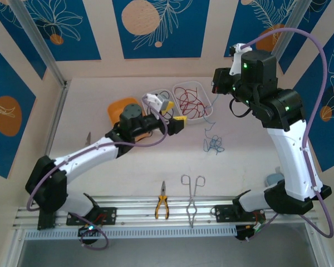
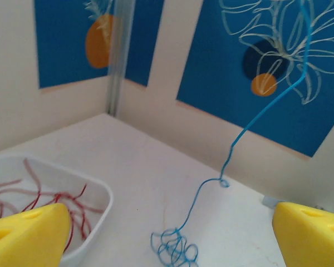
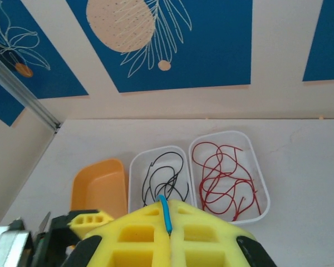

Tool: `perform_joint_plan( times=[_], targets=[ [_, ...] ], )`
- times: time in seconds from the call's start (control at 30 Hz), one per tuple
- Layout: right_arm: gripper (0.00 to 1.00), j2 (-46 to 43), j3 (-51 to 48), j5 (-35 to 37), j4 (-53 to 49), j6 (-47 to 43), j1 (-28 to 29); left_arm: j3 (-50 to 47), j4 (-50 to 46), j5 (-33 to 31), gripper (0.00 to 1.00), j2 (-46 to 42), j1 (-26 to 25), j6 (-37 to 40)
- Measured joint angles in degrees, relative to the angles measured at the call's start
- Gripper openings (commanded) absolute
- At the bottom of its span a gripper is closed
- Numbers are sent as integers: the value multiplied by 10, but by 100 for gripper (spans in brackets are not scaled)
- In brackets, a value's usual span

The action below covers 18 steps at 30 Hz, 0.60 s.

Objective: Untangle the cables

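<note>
A raised blue cable (image 1: 212, 144) and two white trays (image 3: 220, 133) crowd the back; pliers and long tongs lie nearer.

Red cables (image 3: 222, 178) in the far right tray (image 3: 220, 133), black cables (image 3: 166, 178) in the tray left of it (image 3: 156, 150), blue cable (image 1: 213, 143) strung upward from a nearer curly heap.

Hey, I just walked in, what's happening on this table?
Two robot arms are untangling cables. The right pincer is shut on a blue cable, holding it up so it trails down to a curly heap on the table. The left pincer hangs open near that strand. Red cables and black cables already lie in separate clear trays.
</note>
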Motion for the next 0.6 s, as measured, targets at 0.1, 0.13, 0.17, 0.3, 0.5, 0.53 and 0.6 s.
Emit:
perform_joint_plan(
  times=[0.1,0.13,0.17,0.3,0.5,0.53,0.6],
  targets=[
    [0,0,0,-14,0,1,3,9,25,36,93,42,-3,4],
    [0,0,0,-18,0,2,3,9,31,47,93,55,-7,4],
    [0,0,0,-22,0,3,3,9,37,55,93,67,-10,4],
    [0,0,0,-34,4,7,5,10,73,69,88,116,-34,15],
    [0,-6,-11,-44,17,14,10,60,159,65,83,219,-58,9],
    [0,-9,-14,-44,18,15,10,70,174,65,83,236,-60,3],
    [0,-15,-23,-44,20,16,11,89,194,64,84,259,-64,-3]
  ],
)
